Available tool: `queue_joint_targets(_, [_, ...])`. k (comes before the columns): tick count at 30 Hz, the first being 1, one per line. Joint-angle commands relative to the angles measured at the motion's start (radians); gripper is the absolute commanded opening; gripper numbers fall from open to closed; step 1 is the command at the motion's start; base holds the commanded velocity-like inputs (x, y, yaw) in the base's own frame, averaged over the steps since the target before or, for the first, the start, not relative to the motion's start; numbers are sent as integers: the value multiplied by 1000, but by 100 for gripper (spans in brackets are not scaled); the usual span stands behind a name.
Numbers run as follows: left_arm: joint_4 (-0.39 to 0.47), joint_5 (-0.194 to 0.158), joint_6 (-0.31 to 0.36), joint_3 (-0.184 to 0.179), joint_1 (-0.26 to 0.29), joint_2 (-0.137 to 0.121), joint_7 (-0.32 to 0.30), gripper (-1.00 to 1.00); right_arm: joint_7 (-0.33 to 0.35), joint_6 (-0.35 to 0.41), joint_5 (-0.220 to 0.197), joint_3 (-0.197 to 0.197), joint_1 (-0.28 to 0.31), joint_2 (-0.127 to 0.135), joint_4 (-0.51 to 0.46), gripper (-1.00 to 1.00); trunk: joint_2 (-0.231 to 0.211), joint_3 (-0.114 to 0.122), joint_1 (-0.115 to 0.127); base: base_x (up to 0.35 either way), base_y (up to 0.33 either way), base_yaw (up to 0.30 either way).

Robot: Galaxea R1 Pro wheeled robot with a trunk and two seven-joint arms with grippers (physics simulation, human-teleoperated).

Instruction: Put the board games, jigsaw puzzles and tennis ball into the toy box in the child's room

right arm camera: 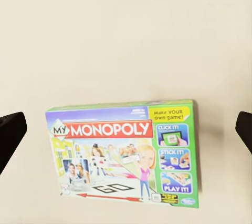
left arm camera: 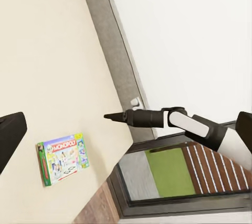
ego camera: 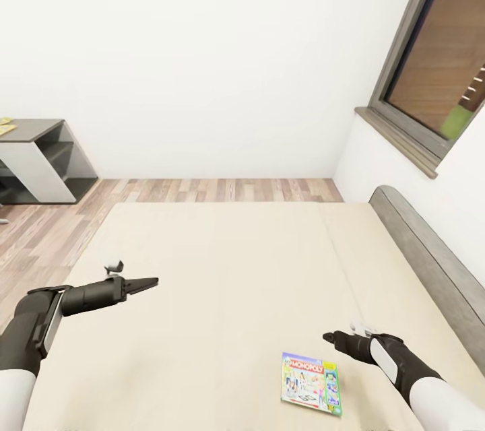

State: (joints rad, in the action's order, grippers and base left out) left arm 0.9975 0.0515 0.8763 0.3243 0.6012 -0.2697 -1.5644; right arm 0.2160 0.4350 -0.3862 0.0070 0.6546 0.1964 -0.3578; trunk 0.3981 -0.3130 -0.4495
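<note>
Right pincer [ego camera: 330,336] jaws apart above board game [ego camera: 311,384] near bed [ego camera: 222,249] edge; left pincer [ego camera: 153,281] closure unclear.

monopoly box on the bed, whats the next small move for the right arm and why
Probably lower the right gripper over the monopoly box: the box lies flat on the bed, untouched, and the right wrist view shows it centred between the open jaws.

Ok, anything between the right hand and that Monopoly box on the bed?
Nothing visible. The Monopoly box lies flat on bare mattress, and the right hand hovers just beside it with open mattress between them.
</note>
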Motion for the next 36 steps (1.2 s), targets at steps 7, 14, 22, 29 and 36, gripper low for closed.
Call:
queue_joint_targets(7, [0,5,-27,-37,-8,0,-6,100,2,5,-4,1,0,-1,-1,100,2,-13,0,0,0,0])
queue_joint_targets(14, [-2,5,-39,-50,-10,0,-6,100,2,5,-4,1,0,-1,-1,100,2,-25,0,0,0,0])
queue_joint_targets(22, [-2,7,-43,-55,-11,0,-6,100,1,5,-3,1,0,-2,-1,100,2,-38,0,0,0,0])
queue_joint_targets(29, [-2,13,-43,-56,-11,0,-6,100,-1,5,-3,1,0,-2,-1,100,2,-49,0,0,0,0])
queue_joint_targets(36, [-2,16,-43,-56,-11,0,-6,100,-2,5,-3,1,0,-2,-1,100,2,-61,0,0,0,0])
